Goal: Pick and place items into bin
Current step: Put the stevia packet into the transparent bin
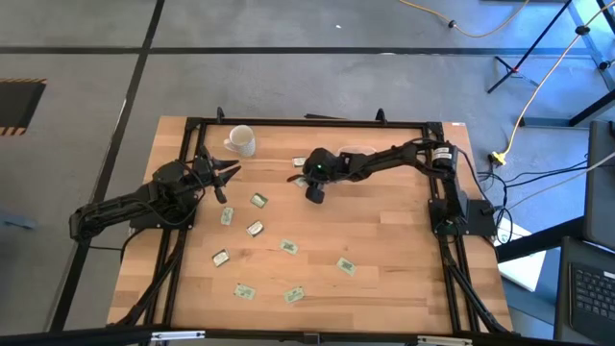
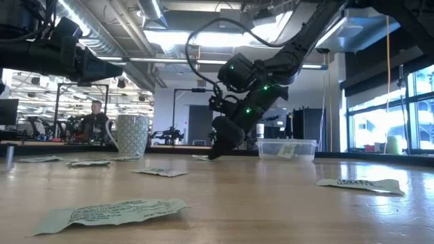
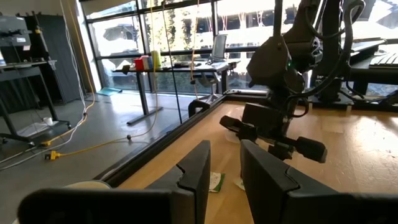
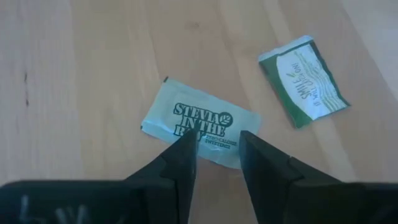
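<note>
Right tool [image 4: 214, 149] down over a pale green Stevia packet [image 4: 200, 126] on the wooden counter [image 1: 384, 240]

We see its fingers slightly spread, tips at the packet's edge, nothing pinched. A darker green-and-white packet [image 4: 303, 81] lies just beside it. The clear squarish plastic bin [image 2: 287, 149] sits near behind, the white mug [image 1: 240, 140] well apart. Left tool [image 1: 223, 175] waits spread near the mug; more packets are scattered across the counter.

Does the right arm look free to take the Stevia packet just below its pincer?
Probably yes: the right pincer hangs open directly over the Stevia packet, nothing lies between them, and the neighbouring green packet lies apart.
</note>
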`<state>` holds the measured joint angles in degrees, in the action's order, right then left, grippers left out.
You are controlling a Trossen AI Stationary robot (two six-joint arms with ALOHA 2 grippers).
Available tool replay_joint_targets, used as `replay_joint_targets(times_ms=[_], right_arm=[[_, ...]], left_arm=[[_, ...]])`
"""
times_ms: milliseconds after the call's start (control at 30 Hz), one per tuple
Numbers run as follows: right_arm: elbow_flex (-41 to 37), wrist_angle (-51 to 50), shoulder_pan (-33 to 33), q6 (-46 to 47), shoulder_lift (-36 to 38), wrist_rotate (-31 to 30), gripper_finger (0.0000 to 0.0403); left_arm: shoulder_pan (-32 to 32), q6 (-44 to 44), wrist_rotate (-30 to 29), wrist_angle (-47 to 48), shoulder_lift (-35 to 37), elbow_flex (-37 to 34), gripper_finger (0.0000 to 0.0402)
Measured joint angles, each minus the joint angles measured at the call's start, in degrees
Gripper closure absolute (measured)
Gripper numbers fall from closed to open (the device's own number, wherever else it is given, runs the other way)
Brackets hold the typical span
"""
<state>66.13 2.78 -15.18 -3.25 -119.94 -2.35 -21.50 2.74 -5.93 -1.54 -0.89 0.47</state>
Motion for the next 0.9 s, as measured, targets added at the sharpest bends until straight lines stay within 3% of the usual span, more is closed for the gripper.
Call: replay_joint_targets(times_ms=[333, 533, 900], right_arm=[[0.0, -0.4, 0.0, -0.3, 0.0, -0.3, 0.0354], [-0.3, -1.4, 0.0, -1.7, 1.6, -0.3, 0.0367], [-0.6, -21.2, -0.8, -2.0, 17.7, -1.0, 0.0369]], left_arm=[[0.0, 0.0, 0.0, 0.0, 0.0, 0.0, 0.0320], [0.0, 0.0, 0.0, 0.0, 0.0, 0.0, 0.0320], [0.0, 0.0, 0.1, 0.0, -0.1, 0.0, 0.0320]])
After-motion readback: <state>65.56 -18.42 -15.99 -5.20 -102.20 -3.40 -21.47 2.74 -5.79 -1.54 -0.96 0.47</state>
